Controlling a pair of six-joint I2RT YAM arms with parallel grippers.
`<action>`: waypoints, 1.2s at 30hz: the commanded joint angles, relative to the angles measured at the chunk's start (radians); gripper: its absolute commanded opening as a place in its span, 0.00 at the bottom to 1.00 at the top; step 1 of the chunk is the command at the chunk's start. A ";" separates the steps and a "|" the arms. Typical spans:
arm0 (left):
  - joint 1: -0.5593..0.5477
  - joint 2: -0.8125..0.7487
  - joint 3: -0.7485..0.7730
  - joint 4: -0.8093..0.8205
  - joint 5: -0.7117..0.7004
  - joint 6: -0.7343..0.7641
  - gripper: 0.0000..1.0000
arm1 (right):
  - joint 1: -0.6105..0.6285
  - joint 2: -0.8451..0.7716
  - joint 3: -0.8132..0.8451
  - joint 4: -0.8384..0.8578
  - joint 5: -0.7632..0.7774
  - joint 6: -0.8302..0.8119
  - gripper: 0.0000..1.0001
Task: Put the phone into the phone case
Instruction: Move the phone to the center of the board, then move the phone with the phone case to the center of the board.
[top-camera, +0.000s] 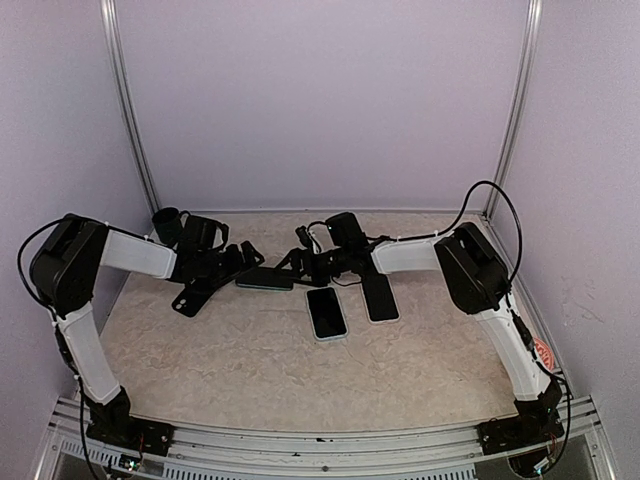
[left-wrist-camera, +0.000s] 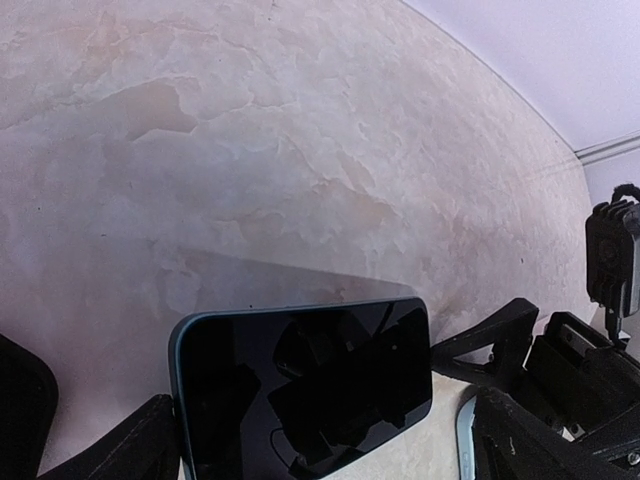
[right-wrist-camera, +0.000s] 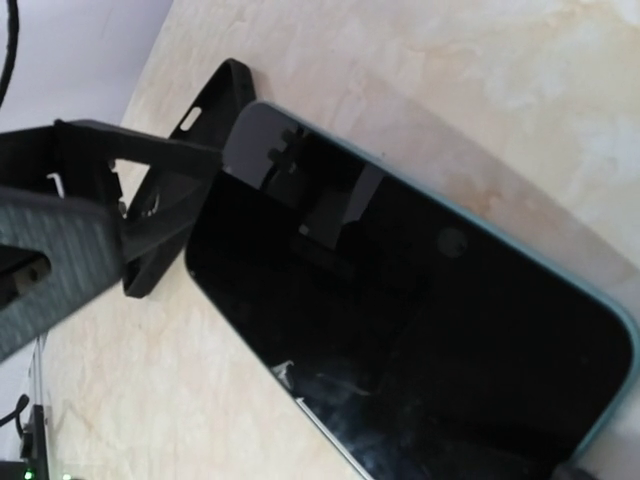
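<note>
Both end effectors, left and right, gape open beside the phone, which looks raised and might drop.

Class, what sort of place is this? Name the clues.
Probably a robot test booth: plain lilac walls, a marbled table with a metal rail, and two arms working over phones.

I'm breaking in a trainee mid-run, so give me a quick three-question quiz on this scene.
1. True or false: the left gripper and right gripper are both shut.
2. The black case lies: A by the left gripper; B at the right arm's base; C on a phone.
3. Fill in: the teal phone sits between the two ____.
Key: 1 false; 2 A; 3 grippers.
</note>
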 joint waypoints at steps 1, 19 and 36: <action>-0.042 -0.028 -0.003 0.046 0.058 0.009 0.99 | 0.042 -0.056 0.034 0.044 -0.069 0.007 0.99; -0.097 -0.161 -0.139 0.038 -0.022 -0.037 0.99 | 0.061 -0.151 -0.047 0.050 -0.085 -0.020 1.00; -0.102 -0.306 -0.196 0.021 -0.073 -0.031 0.99 | 0.223 -0.519 -0.573 -0.096 0.256 -0.307 0.99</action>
